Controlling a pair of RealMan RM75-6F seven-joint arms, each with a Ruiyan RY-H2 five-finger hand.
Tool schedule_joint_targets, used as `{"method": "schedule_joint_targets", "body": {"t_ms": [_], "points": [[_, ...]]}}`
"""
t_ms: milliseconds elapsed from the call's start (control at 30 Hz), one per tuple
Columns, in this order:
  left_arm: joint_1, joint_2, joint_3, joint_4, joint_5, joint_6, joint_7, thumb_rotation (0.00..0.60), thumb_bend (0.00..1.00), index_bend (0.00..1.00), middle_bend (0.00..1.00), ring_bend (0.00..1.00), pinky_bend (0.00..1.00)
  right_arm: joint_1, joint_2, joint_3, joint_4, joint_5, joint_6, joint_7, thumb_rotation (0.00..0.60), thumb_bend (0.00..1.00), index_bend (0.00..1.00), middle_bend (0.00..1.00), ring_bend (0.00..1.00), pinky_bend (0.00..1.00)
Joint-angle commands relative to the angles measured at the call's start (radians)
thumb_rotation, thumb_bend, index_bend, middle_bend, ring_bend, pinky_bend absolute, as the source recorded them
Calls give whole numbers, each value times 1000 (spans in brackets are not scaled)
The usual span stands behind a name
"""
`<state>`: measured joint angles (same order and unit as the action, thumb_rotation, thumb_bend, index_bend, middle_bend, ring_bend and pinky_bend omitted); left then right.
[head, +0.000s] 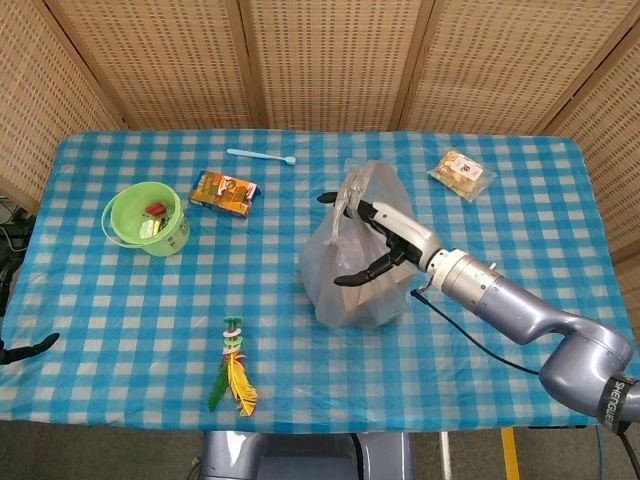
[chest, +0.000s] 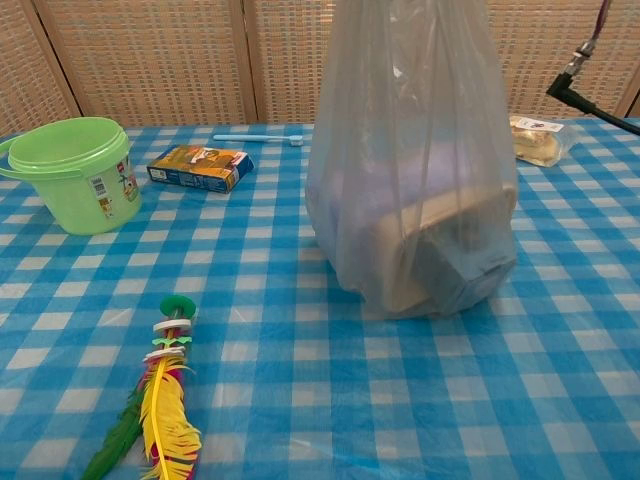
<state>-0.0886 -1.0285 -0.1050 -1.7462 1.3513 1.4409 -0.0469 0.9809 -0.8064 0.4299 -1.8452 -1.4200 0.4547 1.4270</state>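
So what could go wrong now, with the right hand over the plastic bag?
1. The right hand spreads its fingers over the thin plastic bag; the film could slip or tear, though a firm grip cannot be confirmed.
2. The bag stands tall, with boxy contents low inside; a sideways pull might tip it.
3. The arm's cable trails over the tablecloth and might snag.
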Motion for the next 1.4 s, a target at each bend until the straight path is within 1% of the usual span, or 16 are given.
{"method": "schedule_joint_targets", "body": {"t_ms": [33,167,333,433,500,567,667,733,767,800,833,867,900,1000,1100,1400], "points": [[-3,2,-4,1,-7,-6,-5,600,0,0,0,0,0,38,-63,45,25,66,-39,140,600,0,116,146,21,18],[-5,4,-8,3,-17,-10,-11,600,0,0,0,0,0,52,-93,85,35,62,-80,265,600,0,180,283,240,216],[-9,6,-12,7,-29,-21,-18,600,0,0,0,0,0,67,-122,127,57,38,-110,366,600,0,255,419,418,332],[-10,7,-14,10,-36,-26,-23,600,0,0,0,0,0,75,-138,140,72,24,-115,395,600,0,342,524,551,440],[-12,8,-15,13,-40,-29,-26,600,0,0,0,0,0,84,-145,143,86,19,-121,393,600,0,417,604,641,591],[-13,9,-16,15,-43,-34,-28,600,0,0,0,0,0,90,-155,146,98,26,-120,385,600,0,487,665,700,717],[-14,10,-17,17,-46,-37,-32,600,0,0,0,0,0,100,-165,141,118,45,-121,340,600,2,638,767,789,861],[-14,11,-18,18,-48,-36,-36,600,0,0,0,0,0,112,-165,131,130,70,-130,270,600,100,744,825,832,918],[-14,11,-19,19,-49,-36,-37,600,0,0,0,0,0,115,-165,128,134,87,-129,243,600,248,806,856,856,951],[-14,11,-19,19,-50,-37,-38,600,0,0,0,0,0,117,-165,125,136,106,-127,215,600,439,860,883,878,978],[-14,11,-19,19,-50,-37,-39,600,0,0,0,0,0,119,-165,120,137,129,-126,186,600,566,884,896,888,991],[-14,11,-19,20,-50,-38,-38,600,0,0,0,0,0,122,-163,117,137,144,-128,167,600,721,903,905,897,999],[-15,11,-19,19,-50,-39,-38,600,0,0,0,0,0,126,-161,112,136,165,-132,140,600,816,907,908,899,1000],[-16,12,-17,18,-48,-41,-37,600,0,0,0,0,0,130,-156,103,124,242,-128,63,600,935,904,908,900,1000],[-16,12,-17,19,-47,-41,-39,600,0,0,0,0,0,137,-147,94,115,300,-130,-3,600,997,900,903,902,1000],[-15,17,-17,19,-45,-41,-51,600,0,0,0,0,0,159,-128,91,93,456,-116,-154,600,1000,899,898,902,1000]]}}
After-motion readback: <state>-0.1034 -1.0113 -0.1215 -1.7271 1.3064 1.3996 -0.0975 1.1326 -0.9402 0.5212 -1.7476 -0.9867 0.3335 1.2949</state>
